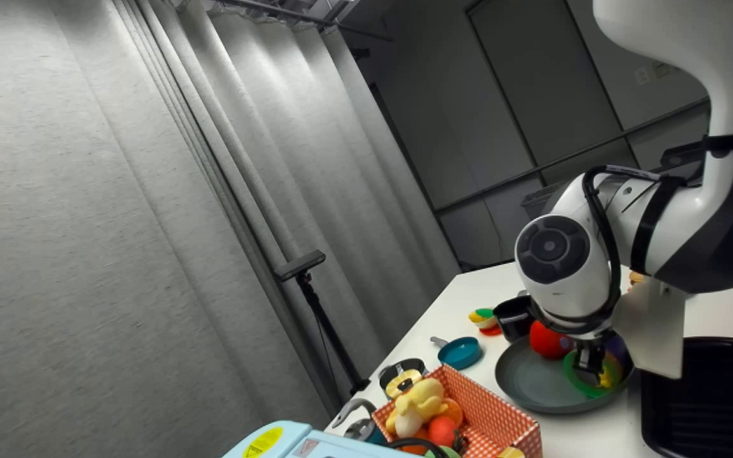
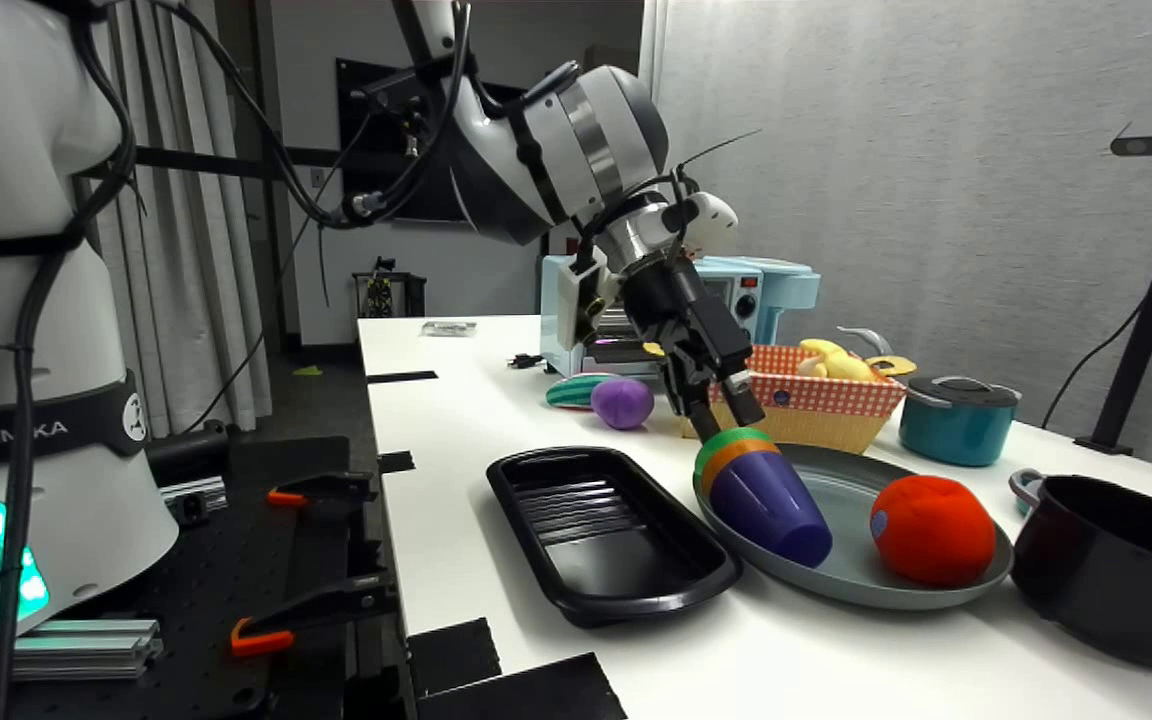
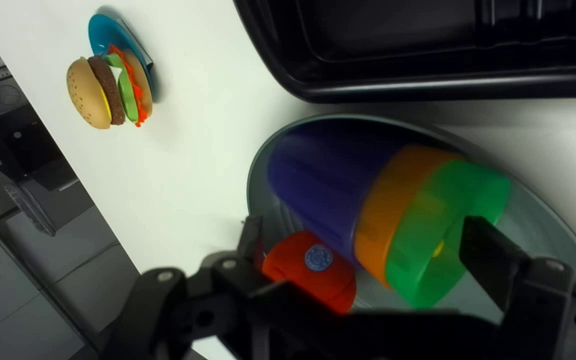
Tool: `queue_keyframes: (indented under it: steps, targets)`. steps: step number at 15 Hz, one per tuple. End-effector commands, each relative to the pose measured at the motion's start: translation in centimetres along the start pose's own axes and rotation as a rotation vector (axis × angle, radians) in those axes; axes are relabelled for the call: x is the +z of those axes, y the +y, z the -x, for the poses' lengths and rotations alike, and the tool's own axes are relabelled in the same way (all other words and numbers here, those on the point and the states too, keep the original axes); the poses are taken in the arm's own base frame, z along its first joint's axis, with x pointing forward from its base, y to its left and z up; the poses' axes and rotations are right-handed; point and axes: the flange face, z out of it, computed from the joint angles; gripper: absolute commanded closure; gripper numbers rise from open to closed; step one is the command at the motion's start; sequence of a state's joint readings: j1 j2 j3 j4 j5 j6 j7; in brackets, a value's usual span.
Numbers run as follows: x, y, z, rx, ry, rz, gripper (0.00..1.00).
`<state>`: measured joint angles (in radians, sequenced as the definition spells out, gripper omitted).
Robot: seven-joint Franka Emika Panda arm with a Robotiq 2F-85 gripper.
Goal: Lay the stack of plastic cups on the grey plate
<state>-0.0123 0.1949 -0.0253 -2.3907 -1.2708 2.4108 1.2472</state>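
Observation:
Nested purple, orange and green, the stack of plastic cups (image 3: 328, 185) lies on its side in the grey plate (image 3: 543, 240). Its mouth end rests near the rim in an exterior view, where the purple cup (image 2: 771, 505) points into the plate. My gripper (image 3: 368, 245) is open over the plate, jaws wide apart. One finger (image 3: 488, 255) stands in front of the green cup's mouth; whether it touches cannot be told. The far finger (image 3: 252, 240) is beside a red round toy (image 3: 308, 272), which shares the plate. In an exterior view the hand partly covers the green cup (image 1: 579, 378).
A black tray (image 2: 616, 545) sits close beside the plate, and a black pot (image 2: 1116, 580) stands at its other side. Behind are a checked basket (image 2: 826, 400) of toys and a purple toy (image 2: 623, 402). A toy burger (image 3: 110, 87) lies farther off.

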Motion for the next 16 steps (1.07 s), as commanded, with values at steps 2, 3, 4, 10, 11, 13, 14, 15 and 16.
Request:
queue_keyframes:
  steps: [2, 3, 4, 10, 11, 13, 14, 15, 16]
  targets:
    - [-3.5, 0.9, -0.3, 0.026, 0.063, -0.041, 0.0]
    - [-4.2, 1.1, -0.4, 0.033, 0.07, -0.047, 0.0]
    - [-5.1, 1.4, -0.4, 0.044, 0.077, -0.052, 0.0]
    - [-9.2, 4.5, -0.4, 0.177, 0.04, -0.115, 0.0]
    - [-9.8, 5.2, -0.4, 0.208, 0.022, -0.132, 0.0]
    - [-11.3, 6.8, -0.4, 0.272, -0.033, -0.184, 0.0]
    - [-12.1, 7.6, -0.3, 0.302, -0.059, -0.215, 0.0]
    - [-12.9, 8.4, -0.3, 0.331, -0.087, -0.247, 0.0]
    - [-13.8, 9.2, -0.3, 0.357, -0.11, -0.278, 0.0]
